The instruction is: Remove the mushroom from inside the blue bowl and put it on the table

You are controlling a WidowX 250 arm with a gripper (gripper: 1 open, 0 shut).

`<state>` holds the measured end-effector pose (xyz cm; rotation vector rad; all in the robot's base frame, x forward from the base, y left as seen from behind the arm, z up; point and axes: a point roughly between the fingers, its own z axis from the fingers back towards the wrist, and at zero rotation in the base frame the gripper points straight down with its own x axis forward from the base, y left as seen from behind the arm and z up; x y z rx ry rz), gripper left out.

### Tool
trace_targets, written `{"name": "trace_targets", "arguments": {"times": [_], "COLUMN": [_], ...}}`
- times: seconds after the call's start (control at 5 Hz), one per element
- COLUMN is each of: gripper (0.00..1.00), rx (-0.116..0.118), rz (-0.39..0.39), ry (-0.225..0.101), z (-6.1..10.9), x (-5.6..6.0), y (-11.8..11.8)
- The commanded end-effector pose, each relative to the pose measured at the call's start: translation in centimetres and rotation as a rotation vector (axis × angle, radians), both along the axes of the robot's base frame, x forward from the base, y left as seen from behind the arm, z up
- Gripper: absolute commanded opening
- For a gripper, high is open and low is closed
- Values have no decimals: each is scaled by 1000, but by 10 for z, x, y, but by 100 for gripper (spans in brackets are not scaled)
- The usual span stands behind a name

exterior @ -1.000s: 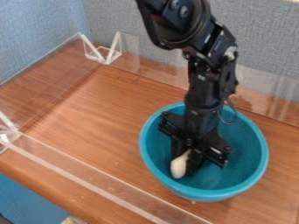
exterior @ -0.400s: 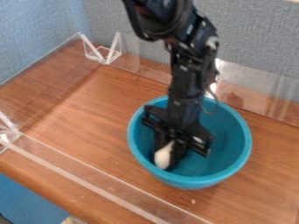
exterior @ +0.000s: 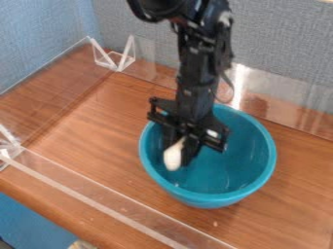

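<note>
Table (exterior: pixel 92 122) at L, bare wood beside bowl: prob. drop spot for mushroom. Mushroom (exterior: pixel 173 156) near L side of blue bowl (exterior: pixel 235 180), pale stem tilted down, up at gripper's tips, prob. held so it can clear rim. Gripper (exterior: pixel 178 142) clamped on mushroom, fingers pointing down into bowl, prob. b/c deep sides need reach from above. Arm (exterior: pixel 202 39) upright over bowl, prob. for straight lift w/o snagging wall.

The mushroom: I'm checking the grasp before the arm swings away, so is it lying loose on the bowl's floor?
No, the mushroom is up at the pincer, near the blue bowl's left side.
</note>
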<state>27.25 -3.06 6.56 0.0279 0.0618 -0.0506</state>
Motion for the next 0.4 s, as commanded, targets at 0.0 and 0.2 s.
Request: {"name": "trace_targets", "arguments": {"times": [0.0,0.2], "gripper": [0,0], "rx": [-2,3], "rz": [75,89], "ry": [-61,-61], "z": [24,29], "x": [0,-3], "y": [7,-4]}}
